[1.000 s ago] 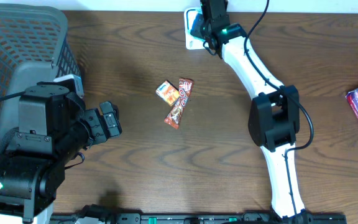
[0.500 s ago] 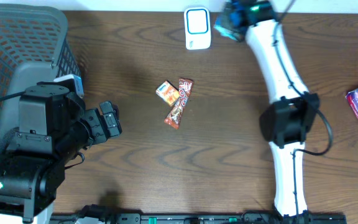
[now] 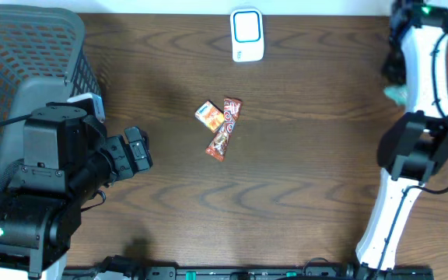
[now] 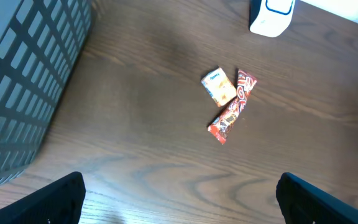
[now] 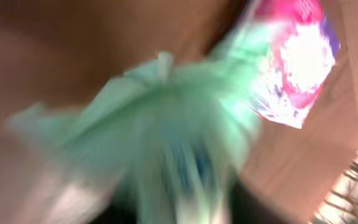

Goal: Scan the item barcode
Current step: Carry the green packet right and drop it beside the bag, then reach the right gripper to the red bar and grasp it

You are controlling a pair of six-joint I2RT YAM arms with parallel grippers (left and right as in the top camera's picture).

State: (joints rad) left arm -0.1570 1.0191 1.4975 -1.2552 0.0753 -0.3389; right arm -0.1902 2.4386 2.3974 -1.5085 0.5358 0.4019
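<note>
Your right gripper (image 3: 395,80) hangs over the far right end of the table (image 3: 302,187), and its own wrist view is smeared past reading; you cannot tell whether its jaws are parted or closed, nor whether they hold anything; the green packet (image 3: 397,95), the item you have already held over the scanner, shows from overhead just beside that gripper and fills the blurred wrist view; a pink packet (image 5: 294,56) lies close to the right of it, near the table's right edge, partly hidden from above by the right arm (image 3: 411,155); the scanner (image 3: 247,35), white with a blue-rimmed face, stands at the far edge near the middle, well apart from the green packet; your left gripper (image 4: 188,202) stands wide open with nothing between its fingers, held above the near left part of the table; out past it, around the centre, a red bar (image 4: 232,106) lies at a slant with a small orange packet (image 4: 219,86) just beside its upper end, whether touching you cannot tell; a grey mesh basket (image 3: 22,47) takes up the far left corner, next to the left arm; the surface is dark brown wood with a strong grain running side to side; beyond its far edge you see only a pale strip.
</note>
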